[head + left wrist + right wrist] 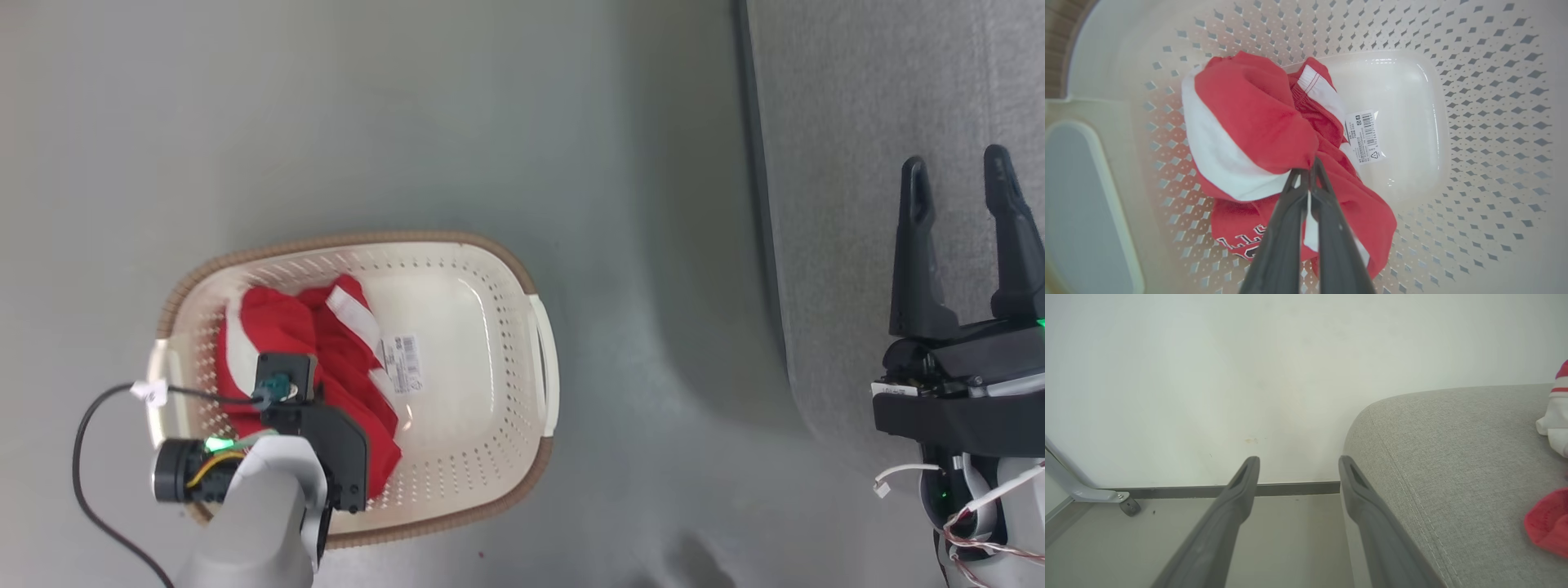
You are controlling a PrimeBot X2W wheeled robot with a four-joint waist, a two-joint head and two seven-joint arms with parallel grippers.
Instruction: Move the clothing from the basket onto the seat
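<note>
Red clothing (1257, 118) lies heaped in the basket (482, 482), where we see the left jaws pinching a fold. That thin pinch may slip on lifting. Right jaws hang spread by the seat (857, 82).

The head view looks almost straight down from well above the floor (490, 122), with the basket (367, 238) near its left and the sofa (857, 98) along its right. The left wrist view sits close inside the basket, facing down along the left claw (1310, 163). It shares the clothing (1253, 106) and the sticker (1365, 136) with the head view. The right wrist view sits low and looks level along the right claw (1298, 461) toward the far wall (1208, 375). It shares the sofa's edge with the head view.
</note>
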